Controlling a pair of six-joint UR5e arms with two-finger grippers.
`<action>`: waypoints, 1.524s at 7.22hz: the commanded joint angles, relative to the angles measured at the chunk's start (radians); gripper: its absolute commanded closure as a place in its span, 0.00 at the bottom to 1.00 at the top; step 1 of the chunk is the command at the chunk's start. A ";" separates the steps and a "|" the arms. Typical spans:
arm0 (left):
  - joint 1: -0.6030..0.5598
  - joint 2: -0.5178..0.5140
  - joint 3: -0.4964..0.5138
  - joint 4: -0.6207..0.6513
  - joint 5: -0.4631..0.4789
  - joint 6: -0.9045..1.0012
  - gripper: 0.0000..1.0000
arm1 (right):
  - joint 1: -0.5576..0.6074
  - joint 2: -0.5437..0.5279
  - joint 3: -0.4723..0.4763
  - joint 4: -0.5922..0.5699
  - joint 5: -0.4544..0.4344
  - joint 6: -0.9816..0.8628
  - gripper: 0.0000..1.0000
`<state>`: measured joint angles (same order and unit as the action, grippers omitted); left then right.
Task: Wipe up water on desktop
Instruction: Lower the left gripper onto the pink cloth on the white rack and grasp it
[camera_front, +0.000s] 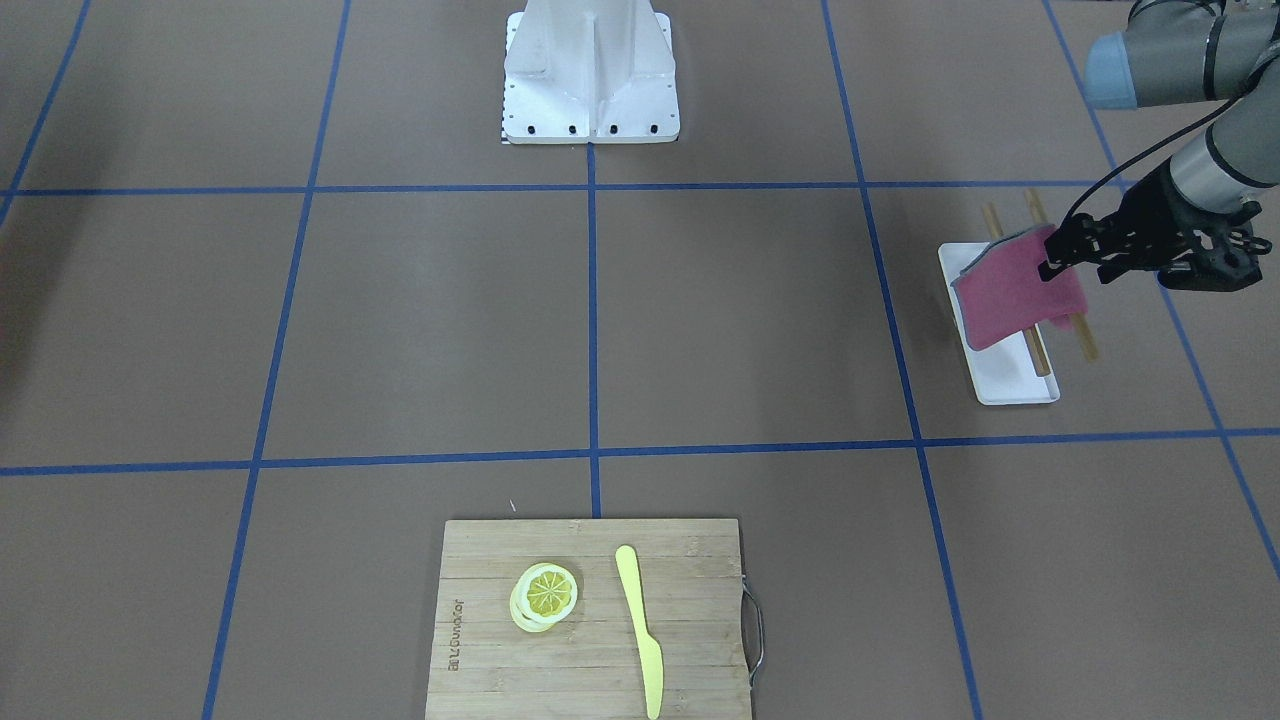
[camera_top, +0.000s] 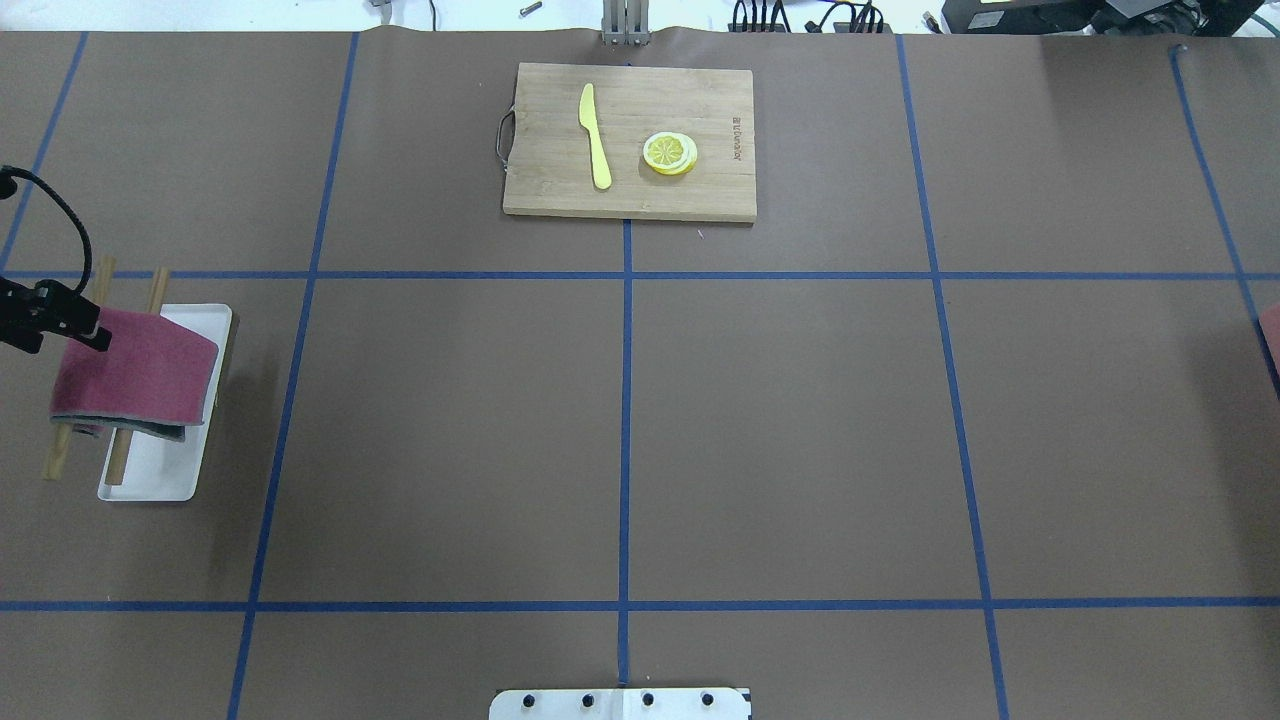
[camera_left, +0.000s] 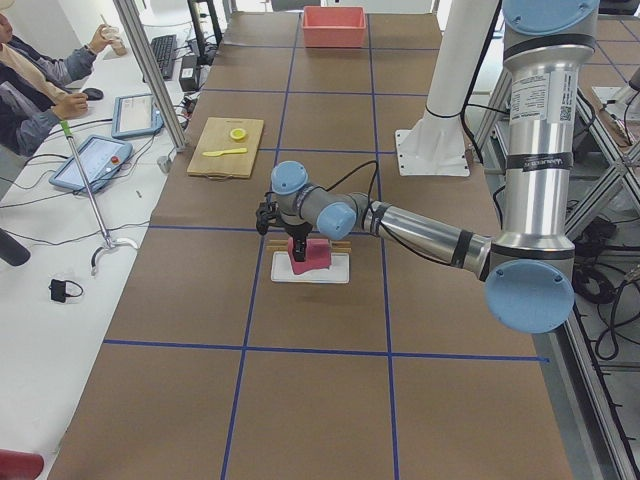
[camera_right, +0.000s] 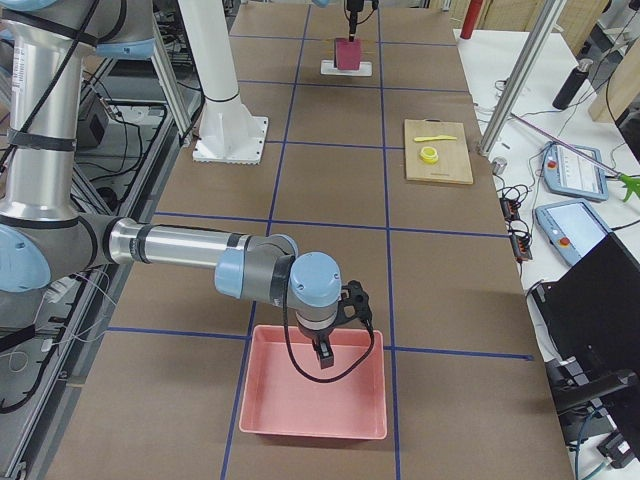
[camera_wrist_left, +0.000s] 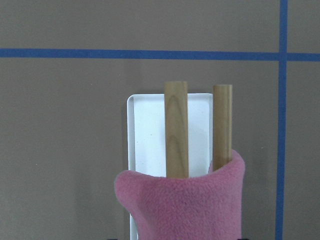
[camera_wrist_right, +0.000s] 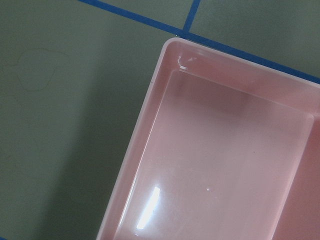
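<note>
Left gripper (camera_front: 1050, 264) is closing on the top edge of the pink cloth (camera_front: 1012, 305), which hangs below it over the white tray (camera_front: 1018, 388) and wooden rods (camera_wrist_left: 176, 130), likely its rack. Desktop (camera_top: 780, 430) spreads beyond the fingers, no water visible. Right gripper (camera_right: 324, 358) is parked over the pink bin (camera_right: 310, 410), out of the way; it is fully open.

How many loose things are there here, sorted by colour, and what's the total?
Pink: 2 (cloth, bin)
Yellow: 2 (knife, lemon-slice stack)
Wood: 3 (cutting board, 2 sticks)
White: 1 (tray)
Total: 8
</note>
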<state>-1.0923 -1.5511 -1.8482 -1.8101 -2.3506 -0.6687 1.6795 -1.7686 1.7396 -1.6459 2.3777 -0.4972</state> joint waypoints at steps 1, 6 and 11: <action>0.000 -0.007 0.001 0.000 0.002 -0.018 0.61 | -0.001 0.000 0.000 0.001 0.000 0.000 0.00; -0.001 -0.014 -0.005 0.000 0.001 -0.019 1.00 | -0.001 0.001 0.001 0.001 0.002 0.000 0.00; -0.006 -0.103 -0.089 0.012 -0.007 -0.050 1.00 | -0.001 0.008 0.021 0.001 0.038 0.003 0.00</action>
<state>-1.0989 -1.5950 -1.9281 -1.8042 -2.3578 -0.6946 1.6782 -1.7644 1.7507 -1.6446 2.3890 -0.4956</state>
